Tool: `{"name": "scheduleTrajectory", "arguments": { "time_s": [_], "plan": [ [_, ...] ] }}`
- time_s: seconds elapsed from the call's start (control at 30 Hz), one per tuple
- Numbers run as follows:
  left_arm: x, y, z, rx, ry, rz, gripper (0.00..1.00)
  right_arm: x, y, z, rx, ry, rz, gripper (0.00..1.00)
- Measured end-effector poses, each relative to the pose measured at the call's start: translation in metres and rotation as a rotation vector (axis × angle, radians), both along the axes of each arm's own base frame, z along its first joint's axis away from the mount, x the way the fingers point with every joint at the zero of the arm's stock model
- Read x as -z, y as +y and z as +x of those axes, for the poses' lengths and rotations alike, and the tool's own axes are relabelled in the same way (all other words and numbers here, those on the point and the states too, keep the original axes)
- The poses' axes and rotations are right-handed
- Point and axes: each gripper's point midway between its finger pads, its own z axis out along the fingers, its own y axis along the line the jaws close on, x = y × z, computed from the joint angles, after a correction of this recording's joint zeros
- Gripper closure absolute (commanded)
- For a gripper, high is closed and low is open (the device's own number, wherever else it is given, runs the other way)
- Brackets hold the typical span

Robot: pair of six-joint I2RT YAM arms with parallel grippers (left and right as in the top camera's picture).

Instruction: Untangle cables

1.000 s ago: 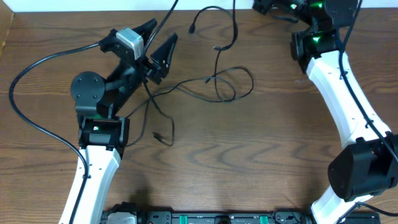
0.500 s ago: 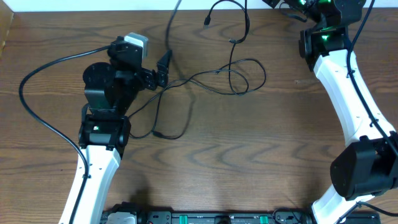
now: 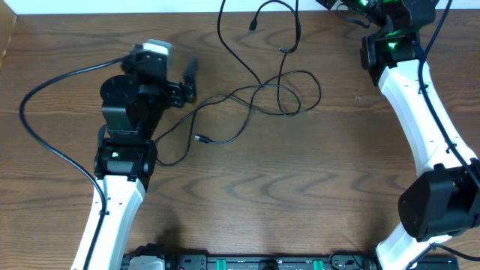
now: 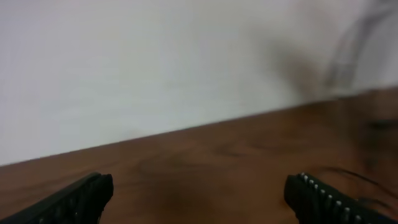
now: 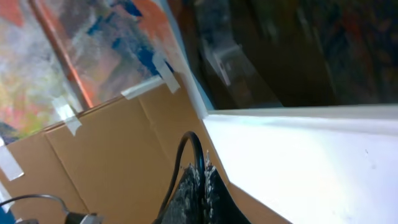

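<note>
At left: left gripper (image 3: 187,82) over the wooden table (image 3: 247,202), fingers spread wide apart, nothing between them. Mid-table: black cables (image 3: 281,90) lying in loose crossing loops, one plug end (image 3: 201,138) near the left arm, another (image 3: 251,26) by the far edge. Far right, at the table's back edge: right gripper (image 5: 199,177), fingers pressed together on one black cable strand.
</note>
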Motion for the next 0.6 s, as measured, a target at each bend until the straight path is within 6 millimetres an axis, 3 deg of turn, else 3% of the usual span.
{"name": "scheduleTrajectory", "arguments": {
  "time_s": [0.17, 0.33, 0.47, 0.6],
  "plan": [
    [0.013, -0.048, -0.028, 0.313, 0.069, -0.044, 0.09, 0.005, -0.005, 0.011, 0.038, 0.076, 0.032, 0.99],
    [0.016, -0.078, -0.049, 0.543, 0.078, -0.077, 0.04, 0.003, -0.009, 0.017, 0.055, 0.142, 0.088, 0.99],
    [0.025, -0.098, -0.056, 0.649, 0.1, -0.093, 0.02, 0.002, -0.005, 0.017, 0.04, 0.208, 0.139, 0.99],
    [0.032, -0.121, -0.056, 0.735, 0.079, -0.087, 0.02, -0.002, 0.011, 0.011, -0.002, 0.256, 0.185, 0.99]
  ]
}}
